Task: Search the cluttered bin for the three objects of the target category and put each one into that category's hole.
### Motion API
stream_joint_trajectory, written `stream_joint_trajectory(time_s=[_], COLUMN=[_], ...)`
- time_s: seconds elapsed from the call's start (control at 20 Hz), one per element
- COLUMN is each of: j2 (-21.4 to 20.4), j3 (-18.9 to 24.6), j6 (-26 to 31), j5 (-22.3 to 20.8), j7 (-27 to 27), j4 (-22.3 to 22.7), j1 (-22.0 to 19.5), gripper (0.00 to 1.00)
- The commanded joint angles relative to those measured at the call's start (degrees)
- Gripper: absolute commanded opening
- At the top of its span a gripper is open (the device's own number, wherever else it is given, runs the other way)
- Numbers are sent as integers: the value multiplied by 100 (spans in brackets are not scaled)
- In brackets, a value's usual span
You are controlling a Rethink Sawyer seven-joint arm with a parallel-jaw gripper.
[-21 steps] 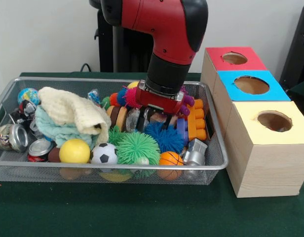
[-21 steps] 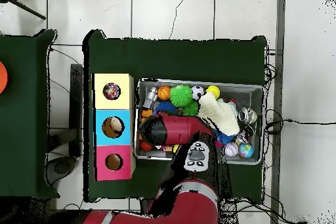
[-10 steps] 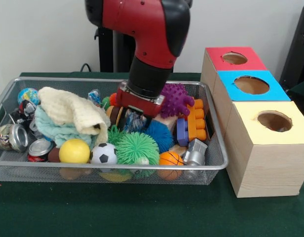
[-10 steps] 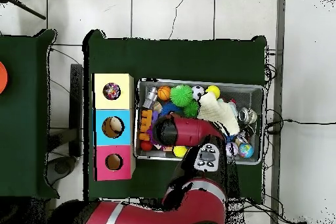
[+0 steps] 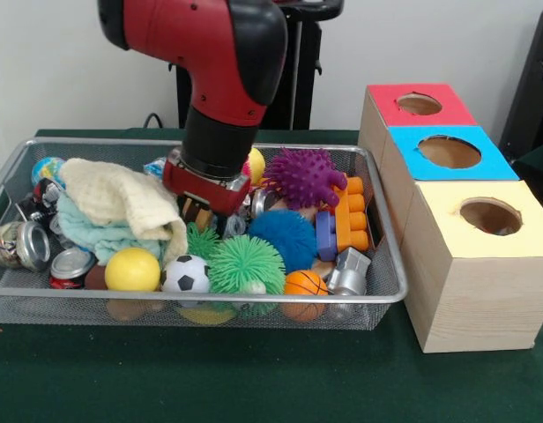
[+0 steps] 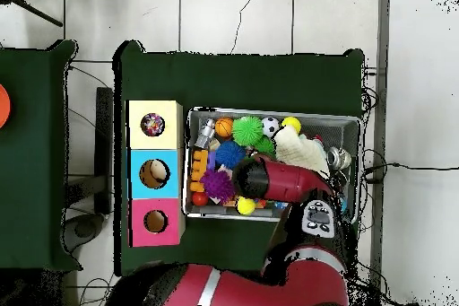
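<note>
My gripper (image 5: 201,214) is down inside the wire bin (image 5: 254,300), just right of the cream towel (image 5: 122,198) and above the green spiky ball (image 5: 245,263). Clutter and the wrist hide whether it holds anything. To its right lie a purple spiky ball (image 5: 302,176) and a blue fuzzy ball (image 5: 283,238). A soccer ball (image 5: 185,275), a yellow ball (image 5: 133,270) and a small basketball (image 5: 305,284) sit along the bin's near side. In the overhead view the arm (image 6: 269,177) covers the bin's middle. The red box (image 5: 417,104), blue box (image 5: 448,152) and yellow box (image 5: 487,216) each have a round hole on top.
Orange and blue bricks (image 5: 342,220) and a silver toy (image 5: 346,271) lie at the bin's right end. Cans (image 5: 20,245) and a globe ball (image 5: 49,167) crowd the left end by a teal cloth (image 5: 95,236). The boxes stand close against the bin's right side.
In the front view the arm has swung steadily left across the bin, uncovering the purple spiky ball and the blue fuzzy ball. The gripper now sits beside the towel.
</note>
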Motion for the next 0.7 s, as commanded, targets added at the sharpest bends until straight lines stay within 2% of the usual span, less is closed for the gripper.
stream_joint_trajectory(time_s=[0.05,0.3,0.45,0.7], j2=[53,-67,-408,-837], j3=[891,842,979,1063], j6=[-145,29,173,586], j5=[-6,-17,-22,-25], j7=[417,426,368,184], j4=[8,50,302,421], j1=[-287,-239,-296,-290], gripper=[100,100,100,100])
